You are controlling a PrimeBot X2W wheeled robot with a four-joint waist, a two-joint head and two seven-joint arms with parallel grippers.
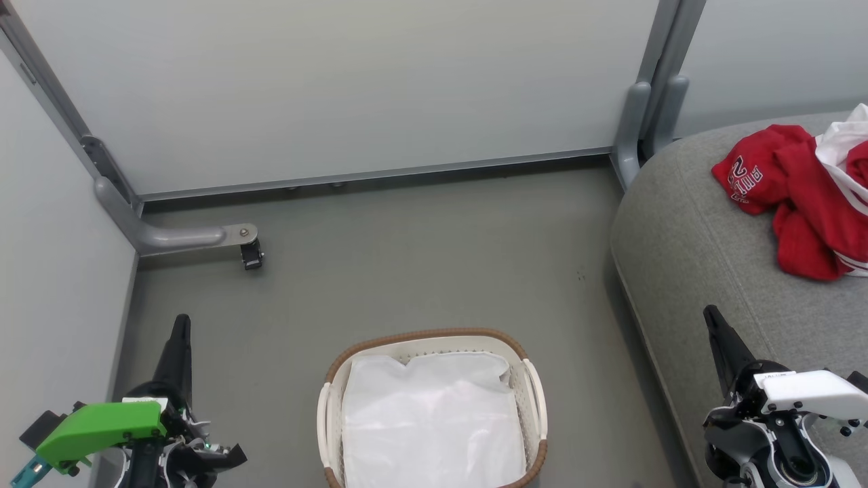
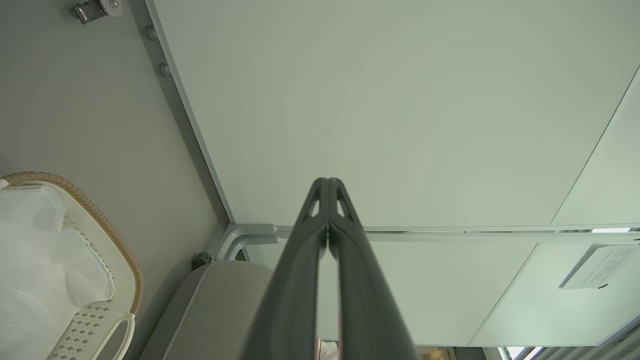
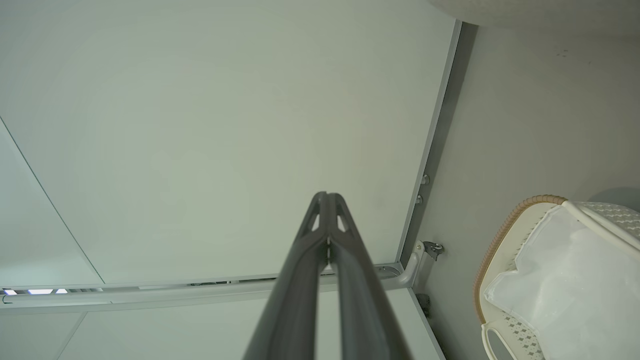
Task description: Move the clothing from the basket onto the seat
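The red clothing (image 1: 800, 196) lies in a crumpled heap on the grey seat (image 1: 705, 251) at the right, white lettering and white stripes showing. On the floor at bottom centre stands the white basket (image 1: 536, 386) with a brown rim; inside it I see just its white liner cloth (image 1: 430, 420). My left gripper (image 1: 181, 322) is at the lower left, shut and holding nothing; in its wrist view the fingertips (image 2: 327, 182) meet. At the lower right, beside the seat's front edge, my right gripper (image 1: 711, 313) is also shut and holding nothing, its fingertips (image 3: 327, 196) pressed together.
Pale partition panels (image 1: 339, 88) close the back and left, with grey metal feet (image 1: 180, 237) and a caster (image 1: 251, 256) on the grey floor (image 1: 420, 257). A grey post (image 1: 644, 115) stands by the seat's back corner. The basket also shows in both wrist views (image 2: 107, 235) (image 3: 500, 240).
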